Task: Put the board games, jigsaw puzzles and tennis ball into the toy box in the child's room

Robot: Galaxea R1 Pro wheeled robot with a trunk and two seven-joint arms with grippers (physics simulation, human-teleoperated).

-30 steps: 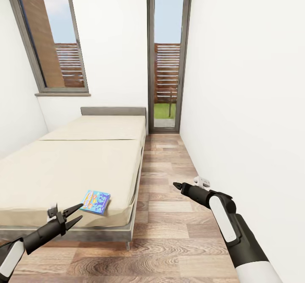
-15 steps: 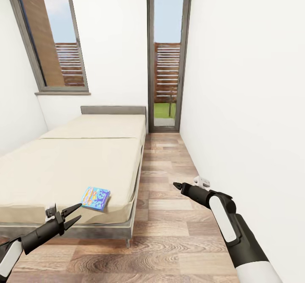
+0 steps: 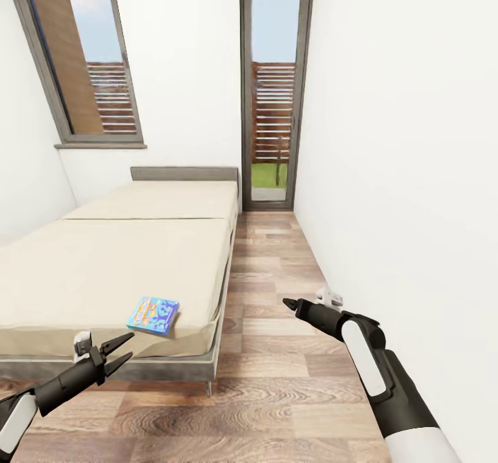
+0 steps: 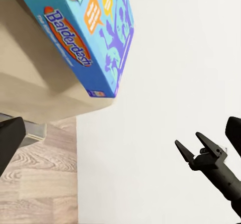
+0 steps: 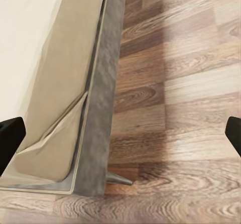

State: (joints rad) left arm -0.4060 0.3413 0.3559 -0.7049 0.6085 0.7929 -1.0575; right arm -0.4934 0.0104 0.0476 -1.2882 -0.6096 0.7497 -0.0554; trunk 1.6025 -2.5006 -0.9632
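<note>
I'm parking at the foot of the bed [image 3: 124, 255] in the child's room, and as far as I'm seeing, the job is nowhere near done. One small blue board game [image 3: 153, 314] is lying flat on the mattress near the bed's near corner, not picked up yet. I'm not spotting the 2nd bed game, nor the table, toy box, puzzles or ball from here, so I'm judging nothing about those; at min. this box is waiting for a grab and a carry over to the toy box.

L gripper [image 3: 125, 351] is hanging just short of the bed's foot end w/ its fingers spread and nothing btwn them. The blue game is sitting just ahead of its tips and a bit up and to the R of them, close but not touching. In the left wrist view the box [image 4: 85, 33] is looming large and close ahead of the fingers, "Balderdash" on the lid, one corner overhanging the mattress edge.

R gripper [image 3: 289, 303] is hovering over the plank floor [image 3: 277, 380] beside the bed, well apart from the game, which is lying off to its L. In the right wrist view I'm seeing its two fingertips [image 5: 11, 138] set wide apart, so it's spread and empty too.
</note>
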